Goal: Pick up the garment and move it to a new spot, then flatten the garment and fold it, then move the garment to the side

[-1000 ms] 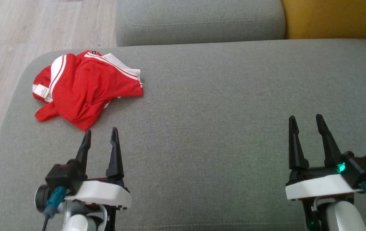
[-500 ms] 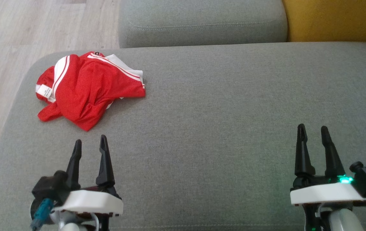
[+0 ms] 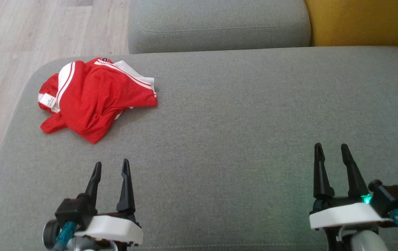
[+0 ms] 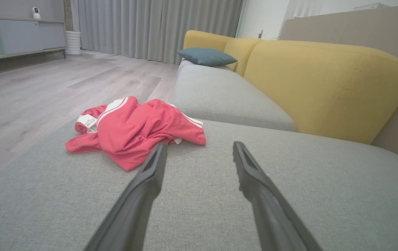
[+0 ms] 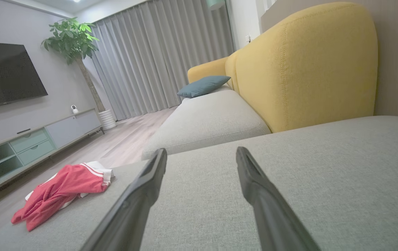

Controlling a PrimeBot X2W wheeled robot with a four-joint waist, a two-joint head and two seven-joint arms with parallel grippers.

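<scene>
The garment [image 3: 94,97] is a crumpled red piece with white stripes and a white label, lying bunched at the far left of the grey cushion [image 3: 240,115]. In the left wrist view the garment [image 4: 132,129] sits just beyond and left of my fingers. My left gripper [image 3: 111,166] hovers over the cushion a short way nearer than the cloth, open and empty. Far to the right, my right gripper [image 3: 331,148] is open too, with nothing between its fingers. From the right wrist view the garment [image 5: 62,191] lies far off to the left.
A second grey seat cushion [image 3: 216,24] lies beyond, with a yellow backrest [image 3: 362,21] at the far right. Wooden floor [image 3: 28,42] drops off past the cushion's left edge. A blue pillow [image 4: 205,56] rests further along the sofa.
Both grippers have drawn back toward the near edge, away from the garment. The left one dipped left, then came back right. The garment lies as before.
</scene>
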